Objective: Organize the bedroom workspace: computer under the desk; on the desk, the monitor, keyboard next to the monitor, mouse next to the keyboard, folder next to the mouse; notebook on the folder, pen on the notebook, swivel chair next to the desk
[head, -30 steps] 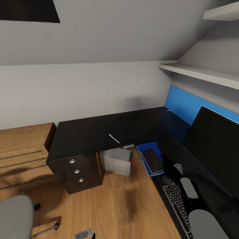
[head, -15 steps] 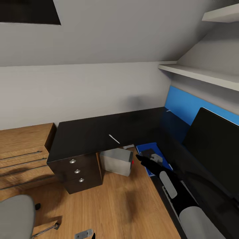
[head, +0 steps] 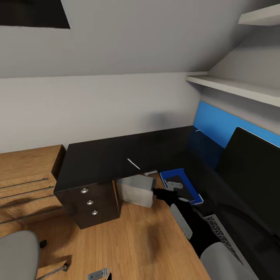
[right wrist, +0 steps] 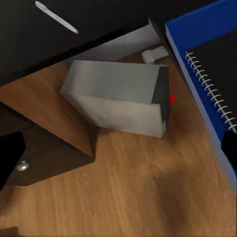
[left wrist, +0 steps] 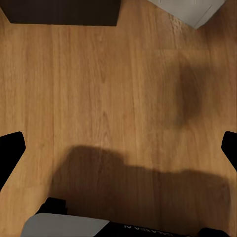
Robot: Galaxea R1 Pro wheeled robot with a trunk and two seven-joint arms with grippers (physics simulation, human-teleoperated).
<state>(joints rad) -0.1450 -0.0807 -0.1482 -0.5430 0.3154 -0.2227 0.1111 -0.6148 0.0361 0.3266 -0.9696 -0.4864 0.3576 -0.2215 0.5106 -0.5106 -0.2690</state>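
My right gripper (head: 158, 192) hangs just off the desk (head: 116, 153) edge beside the folder (head: 171, 175), fingers spread and holding nothing — the notebook (head: 182, 186) already lies on the folder. The pen (head: 133, 164) rests near the desk's front edge, above the computer (head: 136, 189) underneath. My left gripper (left wrist: 118, 148) is spread wide over bare floor (left wrist: 98, 89). The monitor (head: 252, 175) stands along the desk's right side.

Even, soft indoor light with no visible source and no glare. The glossy black bench (head: 116, 155) faintly reflects the blue panel (head: 229, 124). Blurred dark shadows lie on the wooden floor (left wrist: 98, 98) in both wrist views. Renders look slightly soft, edges mildly stretched.
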